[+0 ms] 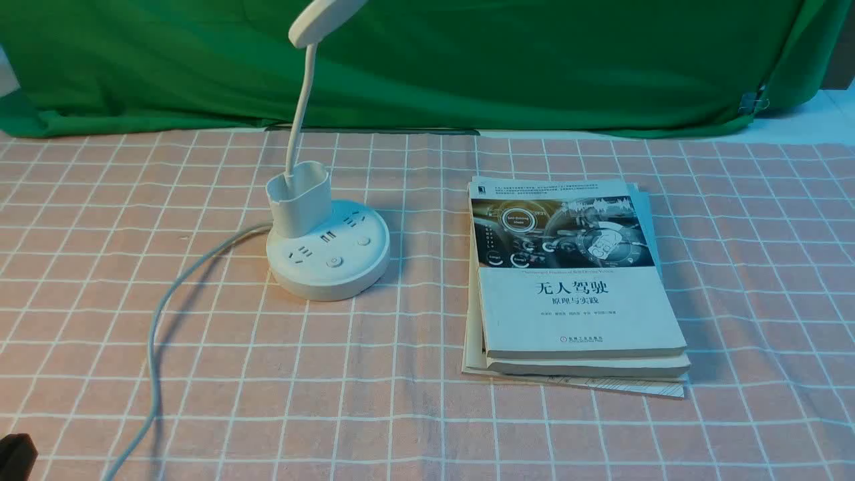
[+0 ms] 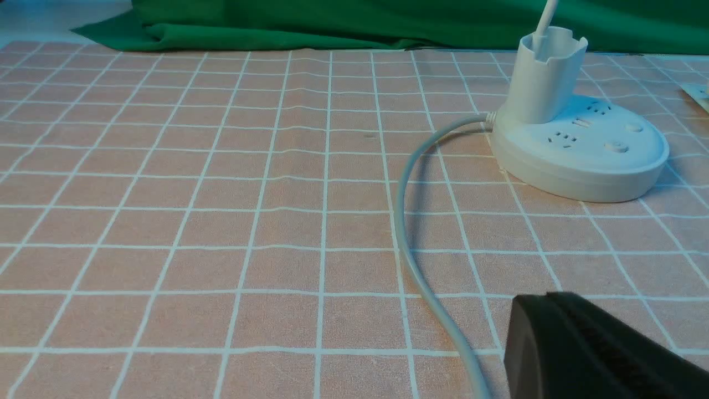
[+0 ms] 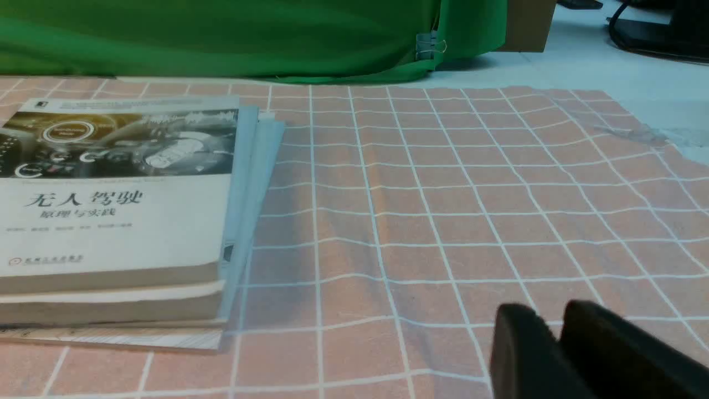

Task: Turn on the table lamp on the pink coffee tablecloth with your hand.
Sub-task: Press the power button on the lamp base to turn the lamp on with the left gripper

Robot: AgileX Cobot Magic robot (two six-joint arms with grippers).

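The white table lamp stands on the pink coffee tablecloth [image 1: 401, 401], left of centre. Its round base [image 1: 328, 250] bears sockets and buttons. The cup-like holder [image 1: 299, 197], thin neck and oval head [image 1: 320, 20] rise from it. Its grey-white cord [image 1: 160, 321] runs toward the front left. My left gripper [image 2: 545, 299] is shut and empty, low over the cloth beside the cord [image 2: 410, 233], well short of the lamp base [image 2: 581, 152]. Only its tip [image 1: 15, 455] shows in the front view. My right gripper [image 3: 554, 327] is part open and empty, low over the cloth, right of the books.
A stack of books [image 1: 574, 280] lies right of the lamp; it also shows in the right wrist view [image 3: 116, 221]. A green backdrop cloth [image 1: 467, 60] hangs along the far edge. The pink cloth ends at the right on a pale tabletop [image 3: 637, 72].
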